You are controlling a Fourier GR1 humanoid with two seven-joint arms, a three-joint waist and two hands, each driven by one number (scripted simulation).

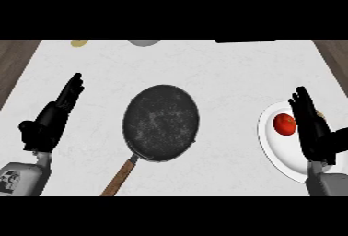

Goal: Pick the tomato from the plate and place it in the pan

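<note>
**Tomato on plate, pan bare**

The tomato (285,124) is seen lying on the white plate (273,148), right of the pan (161,123). The pan is set mid-counter (224,69), its wooden handle (120,177) pointed toward the lower edge. The right hand (314,131) is held open, fingers straight, over the plate just right of the tomato. The left hand (51,117) is kept open, fingers straight, well left of the pan.

Round red tomato (284,124) on white round plate (272,147) beside open right robot hand (314,133), black wooden-handled frying pan (161,122) mid white bench (224,69), open left robot hand (51,120) resting.
</note>
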